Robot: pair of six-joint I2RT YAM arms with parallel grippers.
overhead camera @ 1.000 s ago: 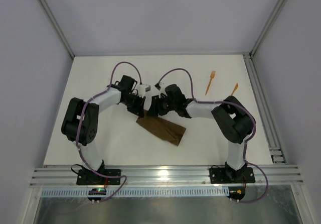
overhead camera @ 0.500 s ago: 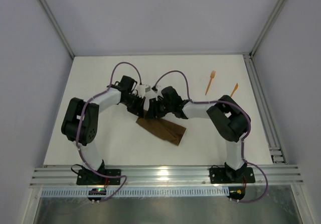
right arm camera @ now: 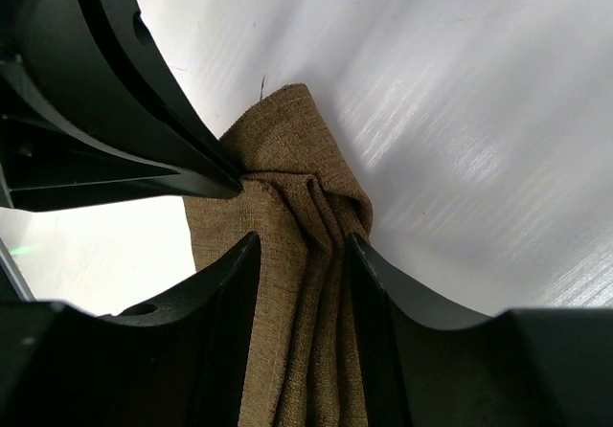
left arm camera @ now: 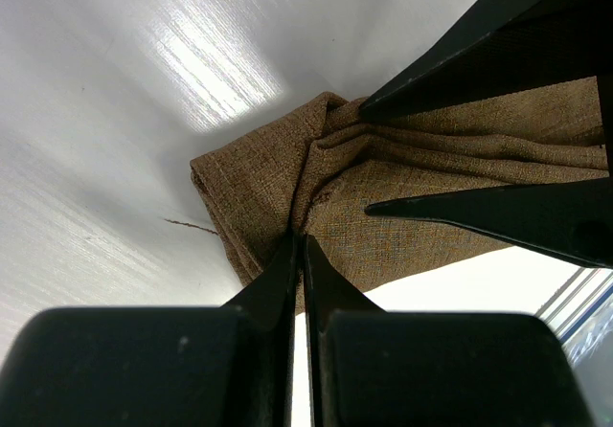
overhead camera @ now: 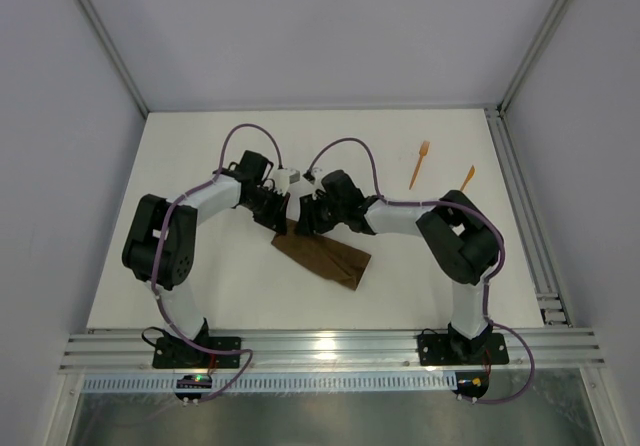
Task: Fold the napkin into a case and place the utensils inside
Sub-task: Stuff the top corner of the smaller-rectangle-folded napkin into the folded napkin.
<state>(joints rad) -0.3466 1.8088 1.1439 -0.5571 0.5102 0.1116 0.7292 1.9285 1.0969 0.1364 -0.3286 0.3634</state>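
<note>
The dark brown napkin lies folded into a narrow strip in the middle of the white table, running from the far left to the near right. Both arms meet at its far left end. The left gripper is clenched, and its thin tips pinch the edge of the cloth where the layers bunch together. The right gripper is only half closed. Its two fingers stand on either side of a gathered ridge of folds, still apart, so it does not grasp the napkin yet. The two grippers are just beside each other. The orange fork and the orange pointed utensil lie on the far right of the table, near each other and well apart from the napkin.
</note>
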